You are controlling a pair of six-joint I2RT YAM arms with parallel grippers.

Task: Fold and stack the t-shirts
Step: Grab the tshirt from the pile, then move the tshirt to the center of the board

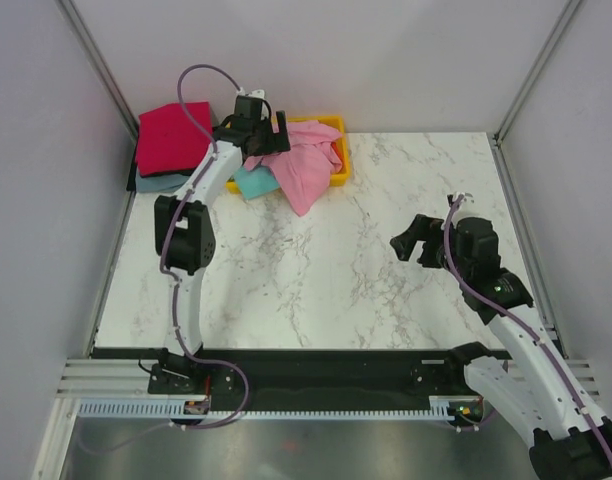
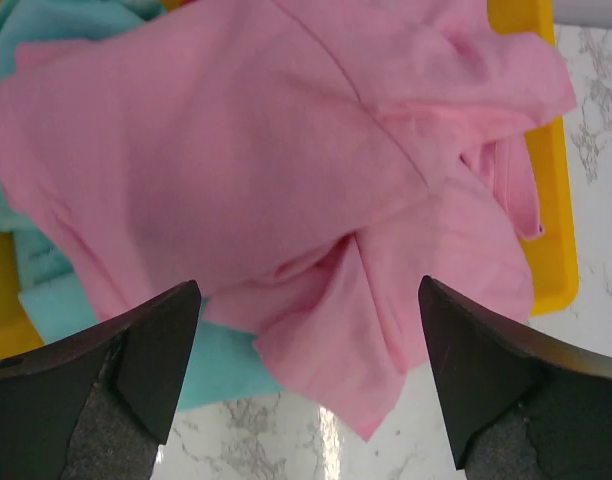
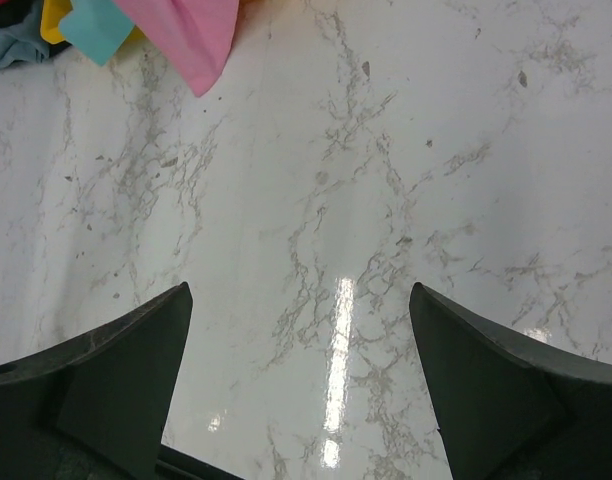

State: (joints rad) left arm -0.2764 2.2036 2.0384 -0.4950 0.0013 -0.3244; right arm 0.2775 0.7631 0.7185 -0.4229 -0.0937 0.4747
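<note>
A crumpled light pink t-shirt [image 1: 306, 165] spills out of the yellow tray [image 1: 338, 178] onto the marble table. A teal t-shirt [image 1: 254, 183] lies partly under it. My left gripper [image 1: 274, 138] hovers open just above the pink t-shirt [image 2: 286, 150], with nothing between its fingers [image 2: 151, 350]; teal cloth [image 2: 221, 365] shows below the left finger. A folded crimson t-shirt [image 1: 174, 135] lies on a grey-blue one [image 1: 158, 183] at the back left. My right gripper [image 1: 408, 248] stands open over bare marble, and the pink corner [image 3: 191, 35] is far from it.
The tray's yellow rim [image 2: 551, 200] runs along the right side of the pink t-shirt. Grey walls close in the table [image 1: 386, 280] on the left, back and right. In the right wrist view only marble [image 3: 386, 200] lies under the jaws.
</note>
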